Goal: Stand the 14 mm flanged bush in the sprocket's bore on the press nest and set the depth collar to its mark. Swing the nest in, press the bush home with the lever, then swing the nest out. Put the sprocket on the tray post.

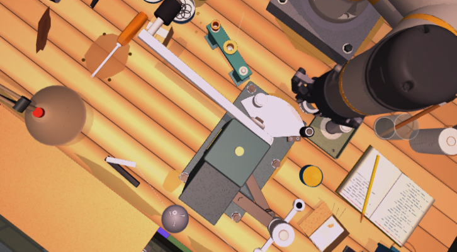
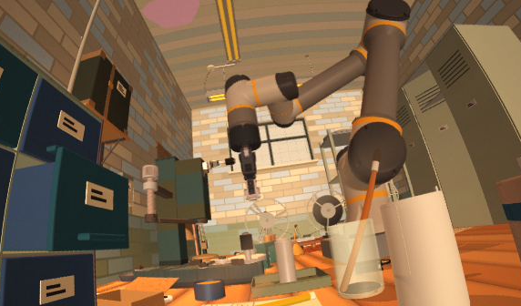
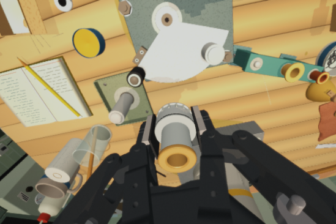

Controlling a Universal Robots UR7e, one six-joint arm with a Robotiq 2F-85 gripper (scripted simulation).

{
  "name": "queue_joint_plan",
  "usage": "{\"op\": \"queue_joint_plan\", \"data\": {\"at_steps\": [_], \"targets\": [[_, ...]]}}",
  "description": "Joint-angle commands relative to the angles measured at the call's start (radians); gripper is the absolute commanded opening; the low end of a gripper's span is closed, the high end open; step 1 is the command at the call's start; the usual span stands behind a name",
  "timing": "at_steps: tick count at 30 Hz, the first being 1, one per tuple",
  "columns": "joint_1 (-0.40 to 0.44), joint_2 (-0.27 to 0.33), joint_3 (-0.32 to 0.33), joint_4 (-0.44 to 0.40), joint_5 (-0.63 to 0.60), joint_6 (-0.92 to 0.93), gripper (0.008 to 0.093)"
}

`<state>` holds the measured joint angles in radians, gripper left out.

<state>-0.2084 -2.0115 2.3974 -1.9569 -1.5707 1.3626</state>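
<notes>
The sprocket (image 3: 173, 118), a toothed grey wheel with a grey hub and the yellow flanged bush (image 3: 177, 158) seated in its bore, hangs in the air above the bench. It is up beside the press, near the tray post (image 3: 122, 105) that stands on its green tray (image 1: 332, 134). The white swing nest (image 1: 274, 114) is swung out from under the press head (image 1: 237, 150), and the long white lever (image 1: 188, 67) reaches away to its black grip. The rack (image 1: 229, 48) holds the other bushes. My gripper (image 3: 173, 127) is closed on the sprocket, holding it by its sides.
The robot's base (image 1: 328, 9) sits behind the press. An open notebook with a pencil (image 1: 384, 195), a glass with a brush (image 1: 394, 127), a paper roll (image 1: 433, 140) and a yellow disc (image 1: 310, 175) lie around the tray. Tools lie along the bench's far end.
</notes>
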Motion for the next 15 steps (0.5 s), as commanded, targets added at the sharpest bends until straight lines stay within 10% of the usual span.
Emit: {"op": "queue_joint_plan", "data": {"at_steps": [1,15], "targets": [[0.023,-0.003,0.0,0.0,0.0,0.022,0.008],[0.348,0.021,-0.012,-0.011,0.0,0.348,0.008]]}}
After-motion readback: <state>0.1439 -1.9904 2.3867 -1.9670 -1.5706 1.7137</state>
